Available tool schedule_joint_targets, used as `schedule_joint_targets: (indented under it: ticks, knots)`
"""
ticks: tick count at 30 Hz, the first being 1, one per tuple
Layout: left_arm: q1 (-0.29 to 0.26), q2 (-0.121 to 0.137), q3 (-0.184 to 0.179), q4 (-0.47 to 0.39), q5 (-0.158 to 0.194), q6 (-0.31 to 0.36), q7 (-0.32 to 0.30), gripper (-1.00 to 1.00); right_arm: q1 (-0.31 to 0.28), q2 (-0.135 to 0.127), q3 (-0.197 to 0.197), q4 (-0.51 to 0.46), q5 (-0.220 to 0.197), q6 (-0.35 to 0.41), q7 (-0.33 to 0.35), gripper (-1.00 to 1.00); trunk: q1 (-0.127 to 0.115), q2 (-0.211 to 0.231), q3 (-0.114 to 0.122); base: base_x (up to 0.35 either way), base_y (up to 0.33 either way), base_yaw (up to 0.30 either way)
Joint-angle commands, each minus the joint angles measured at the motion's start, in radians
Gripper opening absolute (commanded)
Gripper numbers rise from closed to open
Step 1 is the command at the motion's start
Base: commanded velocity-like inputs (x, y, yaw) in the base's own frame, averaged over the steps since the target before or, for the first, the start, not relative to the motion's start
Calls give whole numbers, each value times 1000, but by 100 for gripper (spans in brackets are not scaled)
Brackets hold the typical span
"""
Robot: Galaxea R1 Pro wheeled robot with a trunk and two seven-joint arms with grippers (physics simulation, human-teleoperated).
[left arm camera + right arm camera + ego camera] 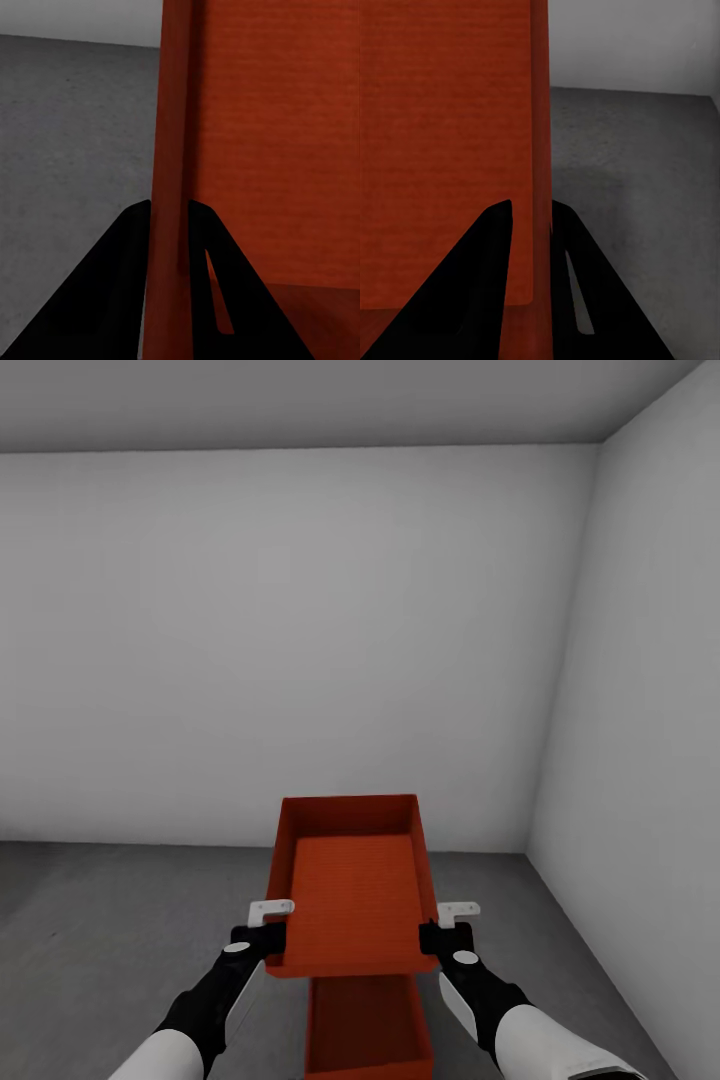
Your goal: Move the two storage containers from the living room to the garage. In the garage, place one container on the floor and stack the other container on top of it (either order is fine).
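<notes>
A bare garage: plain white-grey walls (300,640) meeting in a corner at the right, a grey ceiling above, and a dark grey, faintly mottled concrete floor (120,920) below.

Both storage containers are already in this room. The lower container (368,1025), an orange-red open-topped bin, seems to sit on the floor directly in front of the robot. The upper container (352,885), identical, is held in the air above it, overlapping it and reaching farther toward the wall. So carrying appears done and one bin placed; what seems left is to lower the held bin onto the other and let go.

The left gripper (266,932) pinches the upper container's left wall, one finger either side of it. The right gripper (446,933) clamps the right wall the same way.
</notes>
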Motion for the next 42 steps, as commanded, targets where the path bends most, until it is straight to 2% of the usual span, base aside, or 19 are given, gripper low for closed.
schedule_joint_targets:
  ticks: [1, 42]
  knots:
    - [-1, 2, 6, -5, -16, -49, 18, -100, -1, -2, -56, 2, -8, -4, -95, -100, 0, -1, -3, 0, 0, 0]
    - [-1, -1, 4, -5, -19, -47, 20, -100, -1, -1, -56, 2, -12, -4, -93, -100, 0, -1, -69, 0, 0, 0]
